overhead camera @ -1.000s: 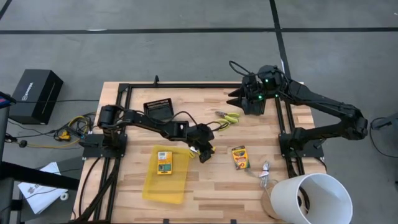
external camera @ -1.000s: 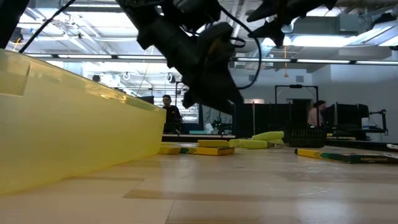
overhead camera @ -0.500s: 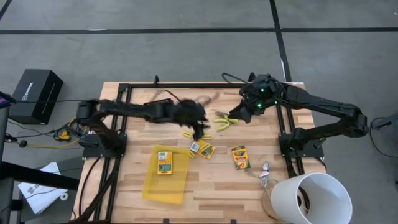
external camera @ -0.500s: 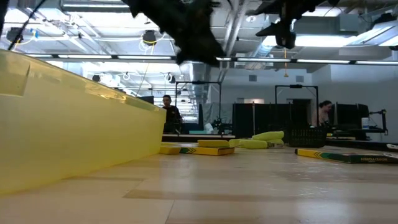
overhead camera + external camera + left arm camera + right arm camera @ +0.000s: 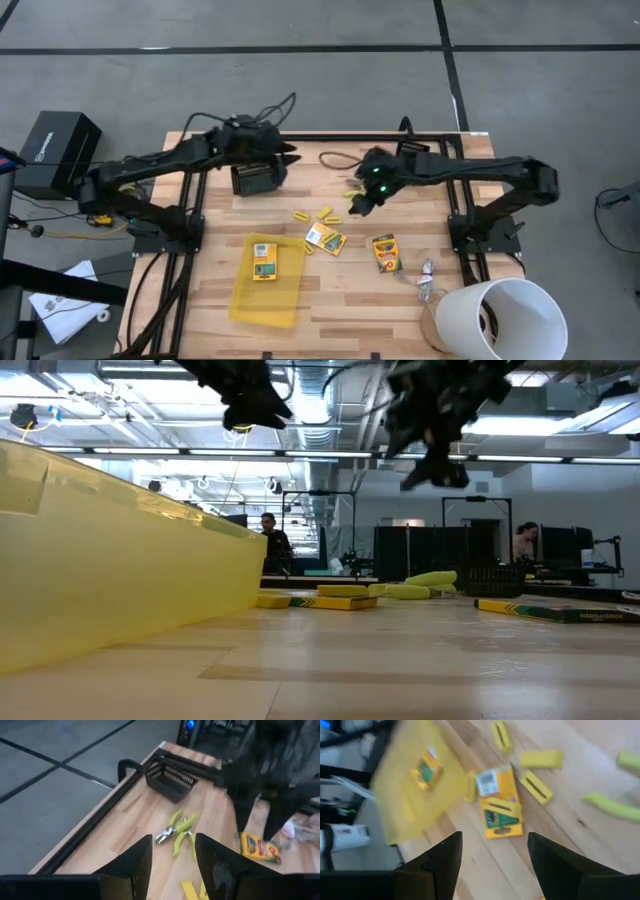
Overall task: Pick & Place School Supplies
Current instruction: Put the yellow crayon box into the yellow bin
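- Pick-and-place barely begun, by the look of it: only one printed box [image 5: 263, 260] inside the yellow tray [image 5: 250, 305], at 7 o'clock from table centre.
- Left to move, seemingly: second printed box [image 5: 325, 240] near centre, just off the tray's 3 o'clock edge; crayon box [image 5: 385, 253] at 4 o'clock; yellow sticks [image 5: 300, 215] scattered just 12 o'clock of centre; scissor-like tool [image 5: 177, 827] at about 1 o'clock.
- Left gripper [image 5: 285, 160]: fingers apart, nothing between them, hanging over the black basket [image 5: 250, 180] at 11 o'clock.
- Right gripper [image 5: 360, 200]: fingers wide apart, nothing held, poised above the scissor-like tool and the sticks at 1 o'clock, likely lining up the next pick.
- Long axes from above: trayed box running 12 to 6; crayon box close to 12 to 6, leaning toward 11 to 5; central box skewed, roughly 10 to 4.
- Sticks lying flat at differing angles, none aligned.
- Scissor-like tool lying flat, silvery tips and yellow-green handles at opposite ends; mostly hidden from above by the right gripper, so heading on the clock face not readable.
- White bucket [image 5: 505, 320] at 5 o'clock, off the table corner.
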`<state>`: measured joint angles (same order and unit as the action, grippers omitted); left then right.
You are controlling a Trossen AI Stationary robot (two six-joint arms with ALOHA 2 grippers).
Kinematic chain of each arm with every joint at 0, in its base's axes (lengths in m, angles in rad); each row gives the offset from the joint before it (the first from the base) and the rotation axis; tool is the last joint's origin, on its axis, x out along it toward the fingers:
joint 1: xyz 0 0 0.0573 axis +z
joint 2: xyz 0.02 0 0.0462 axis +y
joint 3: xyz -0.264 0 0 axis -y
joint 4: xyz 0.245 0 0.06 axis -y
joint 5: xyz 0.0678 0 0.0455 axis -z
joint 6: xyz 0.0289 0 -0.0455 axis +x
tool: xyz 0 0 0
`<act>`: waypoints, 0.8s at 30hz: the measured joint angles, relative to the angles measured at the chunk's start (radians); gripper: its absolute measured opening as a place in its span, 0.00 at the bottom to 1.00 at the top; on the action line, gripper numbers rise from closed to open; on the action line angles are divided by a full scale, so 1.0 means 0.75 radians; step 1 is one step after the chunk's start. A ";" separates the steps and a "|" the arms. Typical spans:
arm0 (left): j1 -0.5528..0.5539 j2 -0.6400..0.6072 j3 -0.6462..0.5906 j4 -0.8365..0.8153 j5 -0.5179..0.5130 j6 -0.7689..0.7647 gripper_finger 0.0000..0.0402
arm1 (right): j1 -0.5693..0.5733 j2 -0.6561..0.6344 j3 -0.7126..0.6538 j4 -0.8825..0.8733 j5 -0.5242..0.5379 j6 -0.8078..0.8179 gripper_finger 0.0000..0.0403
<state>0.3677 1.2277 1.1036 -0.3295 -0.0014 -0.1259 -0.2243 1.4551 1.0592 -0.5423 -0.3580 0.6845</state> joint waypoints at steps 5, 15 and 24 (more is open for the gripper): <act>0.010 -0.137 -0.122 -0.027 0.010 -0.032 0.36 | 0.041 0.167 0.000 0.014 -0.001 0.007 0.54; -0.001 -0.300 -0.337 -0.022 0.064 -0.171 0.36 | 0.071 0.228 -0.258 0.502 -0.022 0.357 0.54; 0.007 -0.300 -0.353 -0.001 0.093 -0.181 0.36 | 0.098 0.131 -0.580 0.845 0.011 0.631 0.54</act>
<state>0.3726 1.0028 0.8391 -0.3299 0.0685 -0.2618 -0.1504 1.5535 0.6239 0.0916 -0.3499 1.1577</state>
